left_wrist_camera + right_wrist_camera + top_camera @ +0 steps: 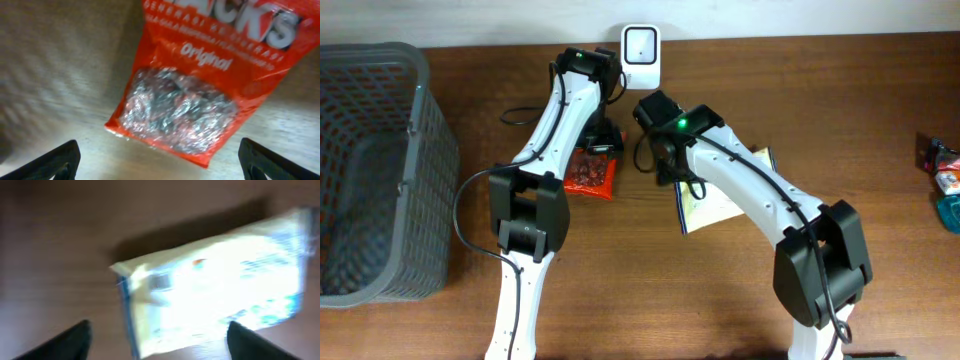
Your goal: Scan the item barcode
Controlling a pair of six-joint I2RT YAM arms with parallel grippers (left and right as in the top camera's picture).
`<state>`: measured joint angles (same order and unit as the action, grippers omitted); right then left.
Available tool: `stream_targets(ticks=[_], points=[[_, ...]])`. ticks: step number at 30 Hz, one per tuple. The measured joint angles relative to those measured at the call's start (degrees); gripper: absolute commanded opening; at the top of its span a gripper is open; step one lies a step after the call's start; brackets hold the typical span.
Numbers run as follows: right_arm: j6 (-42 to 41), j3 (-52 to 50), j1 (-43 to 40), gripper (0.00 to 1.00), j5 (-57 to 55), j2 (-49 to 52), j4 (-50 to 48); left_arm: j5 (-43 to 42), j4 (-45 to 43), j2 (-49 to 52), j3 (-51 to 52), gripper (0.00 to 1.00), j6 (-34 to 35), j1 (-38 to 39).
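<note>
Left claw [160,162] open above red foil snack bag [200,85]; right claw [160,342] open above pale plastic packet [215,290], at the bag's three o'clock.

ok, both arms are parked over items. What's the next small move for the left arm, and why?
Probably lower the left gripper onto the red snack bag and close. Its jaws stand wide open right above the bag, which lies unheld a short way from the white scanner, so a grasp likely has to come before any scan.
</note>
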<state>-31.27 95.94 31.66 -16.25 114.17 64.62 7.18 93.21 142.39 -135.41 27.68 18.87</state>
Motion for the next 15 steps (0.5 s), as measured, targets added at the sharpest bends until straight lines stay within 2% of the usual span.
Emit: stream_targets(ticks=[2,3,4,5,6,7,10,12,15], points=[[3.58,2.21,-1.27,1.00,8.76,0.44,1.60,0.39,0.92,0.00,0.02,0.88,-0.37,-0.22],[4.85,4.13,-2.78,0.81,11.30,0.55,3.87,0.13,1.01,0.00,0.02,0.80,-1.03,-0.28],[5.68,5.81,-4.81,0.51,12.76,0.55,5.51,-1.40,1.09,0.00,0.02,0.61,-3.17,-0.33],[6.21,7.10,-7.74,0.31,13.70,0.55,6.82,-3.85,1.07,0.00,0.02,0.27,-6.01,-0.42],[7.10,7.41,-9.75,0.12,14.29,0.55,7.87,-5.64,0.79,0.00,0.02,0.06,-7.30,-0.42],[8.59,7.34,-13.73,0.04,14.73,0.55,9.64,-9.38,-0.22,0.00,0.07,0.00,-9.20,-0.33],[11.23,4.15,-22.93,0.04,15.06,0.55,10.19,-18.23,-5.86,0.00,0.17,0.00,-12.35,1.60],[13.20,0.31,-25.18,0.04,16.09,0.55,7.50,-21.99,-9.35,0.00,0.22,0.00,-12.83,4.07],[20.46,-7.13,-27.91,0.04,23.45,0.66,0.00,-27.02,-14.32,0.00,0.24,0.00,-13.38,10.47]])
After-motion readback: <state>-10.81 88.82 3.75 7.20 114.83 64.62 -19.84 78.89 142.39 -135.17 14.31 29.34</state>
